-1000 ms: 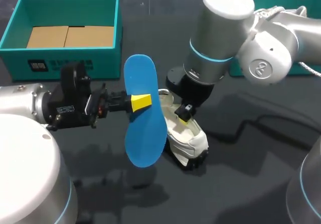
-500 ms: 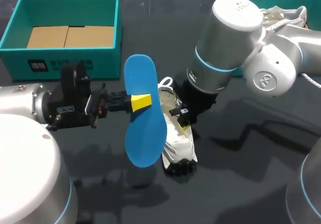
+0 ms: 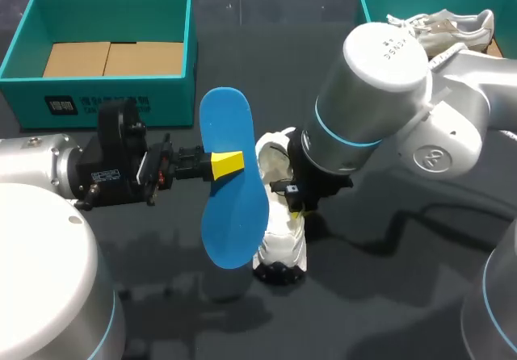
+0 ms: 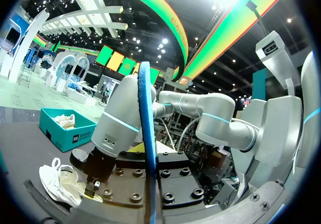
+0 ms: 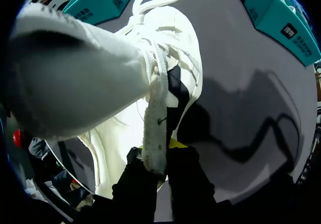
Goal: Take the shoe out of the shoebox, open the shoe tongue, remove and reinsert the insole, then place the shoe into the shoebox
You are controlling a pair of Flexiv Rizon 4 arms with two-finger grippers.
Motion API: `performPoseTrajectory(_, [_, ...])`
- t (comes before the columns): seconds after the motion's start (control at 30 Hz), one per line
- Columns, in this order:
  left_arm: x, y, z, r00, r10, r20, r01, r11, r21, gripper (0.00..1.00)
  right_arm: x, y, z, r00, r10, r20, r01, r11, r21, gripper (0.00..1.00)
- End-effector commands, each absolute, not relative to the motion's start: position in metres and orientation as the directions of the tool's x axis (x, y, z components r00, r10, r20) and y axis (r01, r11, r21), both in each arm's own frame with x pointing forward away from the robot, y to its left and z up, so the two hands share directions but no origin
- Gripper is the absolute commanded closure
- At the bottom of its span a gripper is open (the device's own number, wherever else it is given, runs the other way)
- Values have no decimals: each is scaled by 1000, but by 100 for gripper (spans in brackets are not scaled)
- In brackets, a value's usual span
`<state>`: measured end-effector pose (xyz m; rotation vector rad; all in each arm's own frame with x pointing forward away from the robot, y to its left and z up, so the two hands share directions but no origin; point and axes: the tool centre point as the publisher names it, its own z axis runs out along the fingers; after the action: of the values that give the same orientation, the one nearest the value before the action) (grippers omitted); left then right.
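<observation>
A blue insole [image 3: 233, 203] stands upright in the air over the table, with my left gripper [image 3: 227, 162] shut on its middle. In the left wrist view the insole [image 4: 147, 148] shows edge-on, running straight out ahead. Just right of it a white shoe [image 3: 280, 235] lies on the dark table, toe toward the front edge. My right gripper [image 3: 294, 201] comes down from above and is shut on the shoe. The right wrist view has a white strip of the shoe's upper [image 5: 155, 128] pinched between the black fingers [image 5: 188, 176], the rest of the shoe [image 5: 173, 58] ahead.
A teal shoebox [image 3: 28, 33] with cardboard inside stands at the back left. A second teal box [image 3: 380, 9] at the back right holds another pale shoe [image 3: 448, 27]. The shadow of a cable [image 3: 420, 215] trails over the table at the right.
My right arm swung toward the front, turning the shoe so its toe points forward and closer to the insole. The left arm and insole stayed put.
</observation>
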<state>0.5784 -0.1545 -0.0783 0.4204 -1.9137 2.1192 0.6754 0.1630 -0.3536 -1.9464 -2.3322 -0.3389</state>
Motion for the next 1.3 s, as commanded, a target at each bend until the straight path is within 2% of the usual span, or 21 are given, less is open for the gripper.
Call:
performPoseTrajectory(0.03, [578, -156, -79, -926, -7, 378, -375, -105, -921, 100, 680, 154, -356, -214, 950, 228, 975, 193, 112, 100])
performPoseTrajectory(0.77, [578, -156, -79, -926, -7, 378, -375, -105, -921, 100, 697, 141, -379, -218, 938, 271, 975, 218, 31, 100])
performPoseTrajectory(0.8, [578, -156, -79, -926, -7, 378, -375, -105, -921, 100, 697, 141, -380, -216, 936, 277, 976, 217, 28, 77])
performPoseTrajectory(0.83, [578, -156, -79, -926, -7, 378, -375, -105, -921, 100, 696, 140, -381, -213, 935, 283, 976, 214, 25, 36])
performPoseTrajectory(0.87, [578, -156, -79, -926, -7, 378, -375, -105, -921, 100, 695, 140, -382, -211, 933, 293, 977, 213, 25, 0])
performPoseTrajectory(1.13, [578, -156, -79, -926, -7, 378, -375, -105, -921, 100, 683, 124, -345, -210, 892, 401, 977, 210, 44, 0])
performPoseTrajectory(1.23, [578, -156, -79, -926, -7, 378, -375, -105, -921, 100, 680, 113, -322, -288, 788, 545, 957, 266, 121, 0])
performPoseTrajectory(1.3, [578, -156, -79, -926, -7, 378, -375, -105, -921, 100, 678, 108, -312, -320, 757, 569, 946, 291, 145, 0])
